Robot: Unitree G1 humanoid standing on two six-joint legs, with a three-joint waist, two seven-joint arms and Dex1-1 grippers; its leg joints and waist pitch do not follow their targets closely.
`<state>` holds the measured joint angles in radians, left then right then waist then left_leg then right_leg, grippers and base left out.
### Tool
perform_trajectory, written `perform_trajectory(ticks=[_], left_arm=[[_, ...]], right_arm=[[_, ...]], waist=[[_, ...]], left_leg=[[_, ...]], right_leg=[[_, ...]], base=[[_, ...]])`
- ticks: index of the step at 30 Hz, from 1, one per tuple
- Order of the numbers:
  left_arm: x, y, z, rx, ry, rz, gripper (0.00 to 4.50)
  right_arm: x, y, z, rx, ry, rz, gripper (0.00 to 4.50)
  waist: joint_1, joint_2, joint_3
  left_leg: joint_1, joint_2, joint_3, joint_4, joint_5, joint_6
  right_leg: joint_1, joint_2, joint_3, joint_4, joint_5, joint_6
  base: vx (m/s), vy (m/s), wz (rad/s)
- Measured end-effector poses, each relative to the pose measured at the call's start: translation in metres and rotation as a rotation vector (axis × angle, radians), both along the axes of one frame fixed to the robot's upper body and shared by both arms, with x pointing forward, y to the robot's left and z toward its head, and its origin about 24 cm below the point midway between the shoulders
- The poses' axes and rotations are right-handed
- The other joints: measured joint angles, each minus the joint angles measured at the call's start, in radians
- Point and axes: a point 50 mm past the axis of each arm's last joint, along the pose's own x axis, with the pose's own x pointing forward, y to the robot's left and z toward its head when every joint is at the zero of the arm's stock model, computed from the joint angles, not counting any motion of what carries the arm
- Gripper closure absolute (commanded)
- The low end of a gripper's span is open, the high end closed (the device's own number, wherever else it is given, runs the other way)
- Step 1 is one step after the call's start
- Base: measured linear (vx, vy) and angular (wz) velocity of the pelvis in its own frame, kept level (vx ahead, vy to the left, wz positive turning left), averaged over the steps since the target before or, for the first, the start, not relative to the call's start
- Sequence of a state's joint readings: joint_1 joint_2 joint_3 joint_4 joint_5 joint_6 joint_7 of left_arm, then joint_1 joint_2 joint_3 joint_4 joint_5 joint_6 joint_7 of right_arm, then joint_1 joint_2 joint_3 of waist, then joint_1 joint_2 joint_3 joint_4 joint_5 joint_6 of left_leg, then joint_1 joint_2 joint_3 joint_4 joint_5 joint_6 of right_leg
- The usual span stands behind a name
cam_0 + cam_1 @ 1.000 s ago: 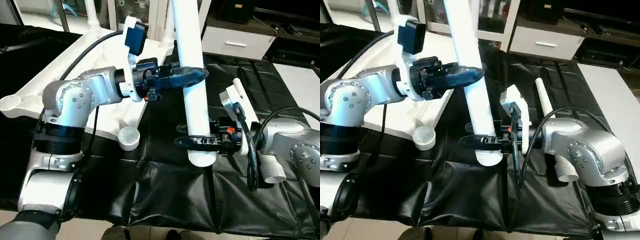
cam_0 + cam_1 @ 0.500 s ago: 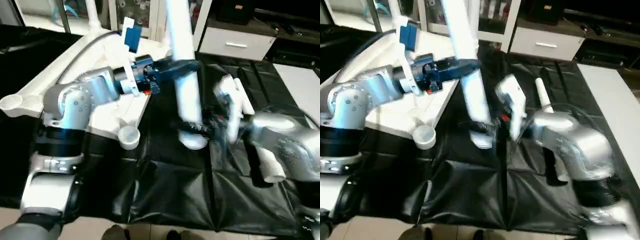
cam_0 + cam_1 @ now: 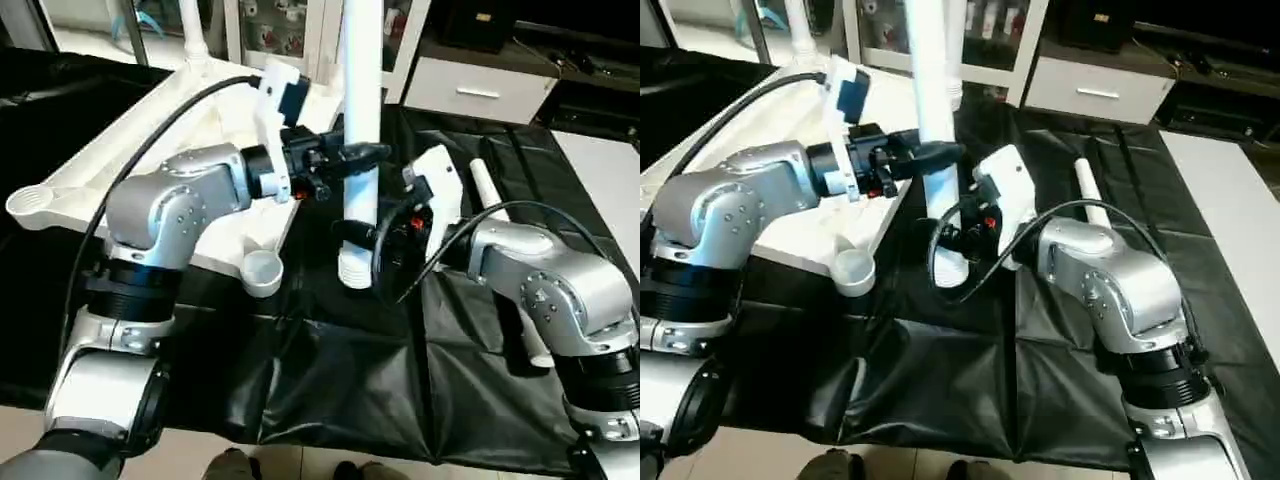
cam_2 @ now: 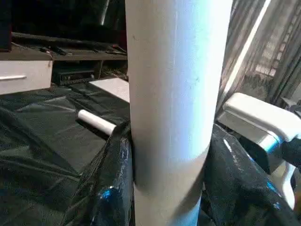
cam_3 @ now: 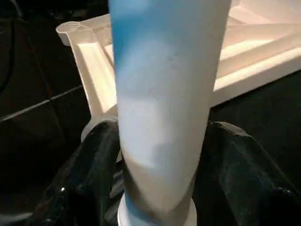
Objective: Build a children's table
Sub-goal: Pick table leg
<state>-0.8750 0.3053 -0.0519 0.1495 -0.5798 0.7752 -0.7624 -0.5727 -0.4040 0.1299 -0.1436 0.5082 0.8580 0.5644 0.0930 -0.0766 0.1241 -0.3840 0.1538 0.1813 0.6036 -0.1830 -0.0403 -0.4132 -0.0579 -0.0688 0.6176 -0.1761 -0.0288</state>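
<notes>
Both grippers have their black fingers on either side of one long white plastic tube leg (image 3: 361, 130), which stands upright over the black plastic sheet (image 3: 330, 370). Higher up, the left gripper (image 3: 362, 154) pinches the leg. Near its wide ringed bottom end, the right gripper (image 3: 352, 233) has its fingers (image 5: 84, 183) around the leg, though I cannot tell if they squeeze it. Beside the leg lies the white plastic table top (image 3: 130, 160), upside down, with a round corner socket (image 3: 261, 271) close by. Another white tube leg (image 3: 1087, 186) lies on the sheet behind the right arm.
</notes>
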Motion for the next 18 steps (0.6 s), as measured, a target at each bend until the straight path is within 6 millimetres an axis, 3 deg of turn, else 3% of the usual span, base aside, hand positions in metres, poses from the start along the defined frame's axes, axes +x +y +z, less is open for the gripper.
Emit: perform_trajectory(ticks=[17, 18], left_arm=[[-0.004, -0.006, -0.003, 0.028, -0.01, -0.078, 2.68], [-0.004, -0.006, -0.003, 0.03, -0.011, -0.082, 2.68]], right_arm=[[0.003, 0.006, -0.018, -0.031, 0.068, 0.025, 1.37], [0.003, 0.006, -0.018, -0.031, 0.068, 0.028, 1.54]], waist=[[0.012, 0.002, -0.001], [0.012, 0.002, -0.001]], left_leg=[[0.001, 0.003, 0.0, 0.008, 0.003, -0.004], [0.001, 0.003, 0.0, 0.009, 0.003, -0.004]], right_leg=[[0.0, 0.0, 0.0, 0.011, 0.001, -0.002], [0.0, 0.0, 0.0, 0.012, 0.001, -0.002]], base=[[0.0, 0.0, 0.0], [0.0, 0.0, 0.0]])
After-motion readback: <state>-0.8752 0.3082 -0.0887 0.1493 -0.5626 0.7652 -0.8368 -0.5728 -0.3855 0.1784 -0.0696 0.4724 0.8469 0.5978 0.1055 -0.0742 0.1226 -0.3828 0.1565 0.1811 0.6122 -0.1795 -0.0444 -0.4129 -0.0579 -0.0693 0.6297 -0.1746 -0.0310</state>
